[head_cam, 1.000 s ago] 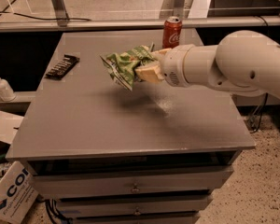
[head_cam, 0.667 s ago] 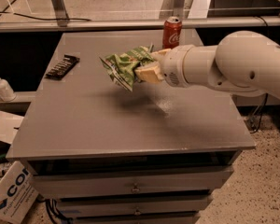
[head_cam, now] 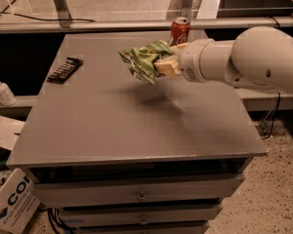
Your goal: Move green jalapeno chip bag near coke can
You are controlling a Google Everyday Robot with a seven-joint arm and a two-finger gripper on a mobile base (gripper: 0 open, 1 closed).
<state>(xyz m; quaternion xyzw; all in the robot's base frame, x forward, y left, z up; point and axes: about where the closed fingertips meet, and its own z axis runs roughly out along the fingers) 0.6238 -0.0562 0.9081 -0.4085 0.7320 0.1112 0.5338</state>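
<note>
The green jalapeno chip bag [head_cam: 142, 60] is crinkled, light green with white lettering, and hangs in the air above the grey table top [head_cam: 112, 121]. My gripper [head_cam: 163, 65] reaches in from the right on a thick white arm and is shut on the bag's right side. The coke can [head_cam: 179, 31], red with a silver top, stands upright near the table's far edge, just behind and right of the bag. The arm covers the can's lower part.
A small black ridged object [head_cam: 65, 68] lies near the table's left edge. A white pump bottle [head_cam: 1, 89] stands on a ledge left of the table. Cardboard boxes [head_cam: 10, 201] sit on the floor at the lower left. Drawers are below the table top.
The bag and my gripper have shifted slightly back and to the right, toward the can. Nothing else moved.
</note>
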